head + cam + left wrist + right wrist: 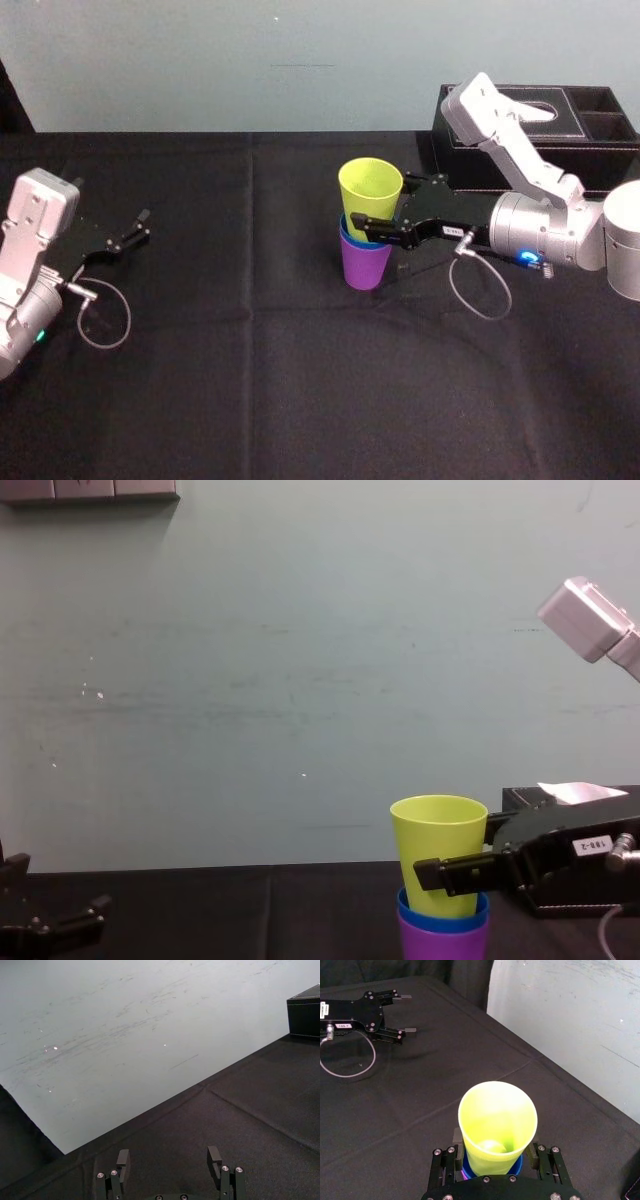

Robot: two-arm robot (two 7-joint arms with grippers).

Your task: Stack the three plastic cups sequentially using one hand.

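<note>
Presently, at far left on the black cloth-covered table [250, 380], parked left gripper [143, 227], jaws spread wide, holding nothing.

Right of centre, a nested stack. At the bottom, standing on the cloth, purple tapered plastic cup [365, 268]. Inside it, blue tapered plastic cup [347, 238], just the rim showing. On top, yellow-green tapered plastic cup [370, 190], riding high in the blue one, tipped slightly, most of its wall exposed.

Reaching in from the right, black right gripper [377, 208] with a small white label, jaws pinching the yellow-green cup low on its wall, one finger near, one far.

At far right, behind the arm, black rectangular tissue box [600, 135].

Judged as the last stacking step: third cup entering the pile, seemingly not seated. Next, probably: spread the jaws to let the cup drop into the blue one, then back off rightward without tipping the stack.
</note>
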